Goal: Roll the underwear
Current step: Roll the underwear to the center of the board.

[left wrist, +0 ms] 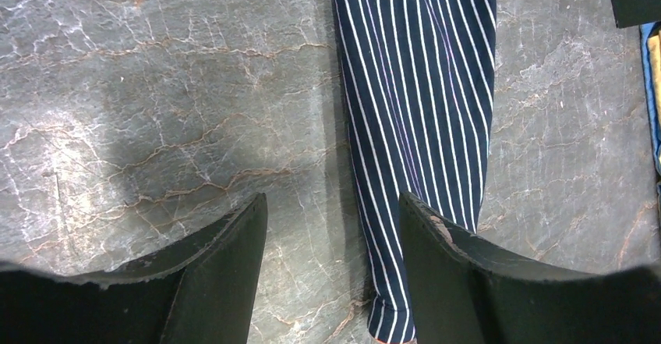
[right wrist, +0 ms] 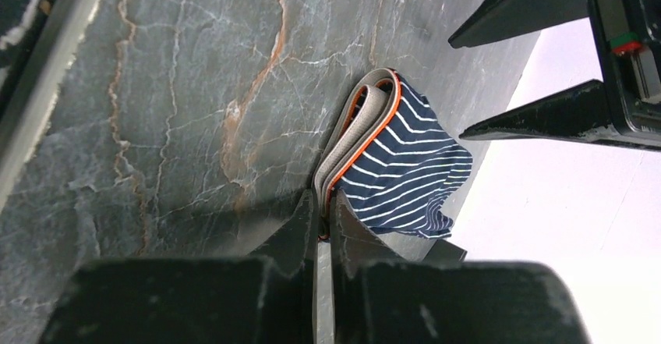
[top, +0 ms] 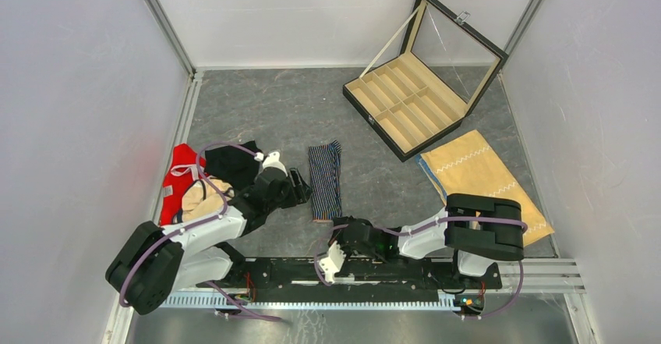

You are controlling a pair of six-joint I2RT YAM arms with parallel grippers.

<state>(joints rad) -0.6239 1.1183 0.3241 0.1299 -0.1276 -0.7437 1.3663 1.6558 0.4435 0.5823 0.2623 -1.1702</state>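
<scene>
The navy striped underwear [top: 325,179] lies folded into a long narrow strip on the table's middle. My right gripper [top: 334,225] is at its near end; in the right wrist view [right wrist: 323,203] the jaws are shut on the grey, orange-trimmed waistband [right wrist: 360,125] of the striped underwear [right wrist: 405,168]. My left gripper [top: 305,190] is open beside the strip's left edge. In the left wrist view [left wrist: 331,227] that edge of the underwear [left wrist: 421,102] lies between the fingers. The black underwear [top: 232,161] lies in a pile at the left.
A red garment [top: 178,174] and a pale cloth lie under the left arm by the left wall. An open wooden divider box [top: 405,106] with a glass lid stands at the back right. A tan cloth with zigzag stitching [top: 477,174] lies at the right.
</scene>
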